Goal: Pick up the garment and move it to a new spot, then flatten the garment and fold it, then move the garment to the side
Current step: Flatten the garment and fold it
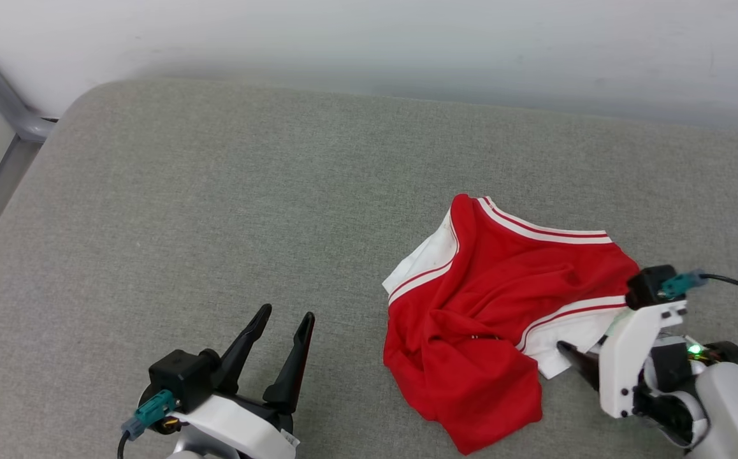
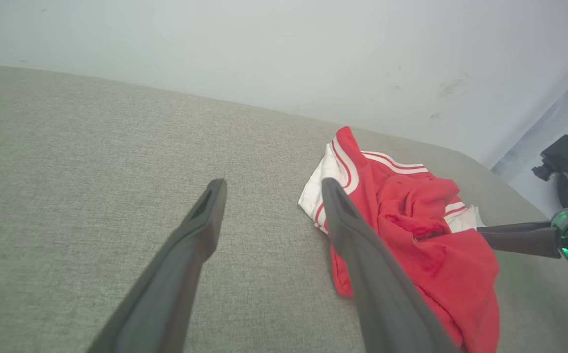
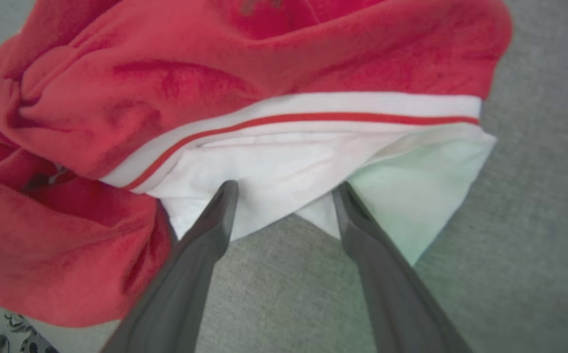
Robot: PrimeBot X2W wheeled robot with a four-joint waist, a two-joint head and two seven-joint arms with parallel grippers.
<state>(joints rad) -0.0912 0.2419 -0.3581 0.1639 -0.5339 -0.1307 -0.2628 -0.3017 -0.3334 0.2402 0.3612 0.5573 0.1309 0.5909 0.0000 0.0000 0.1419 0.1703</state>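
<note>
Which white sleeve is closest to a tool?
The sleeve by the right tool, whose open fingers reach its edge. The other sleeve lies at the left edge of the red garment, farther off.

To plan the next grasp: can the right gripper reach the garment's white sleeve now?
Probably yes: the open right gripper has its fingertips at the white sleeve of the garment, with nothing between them.
</note>
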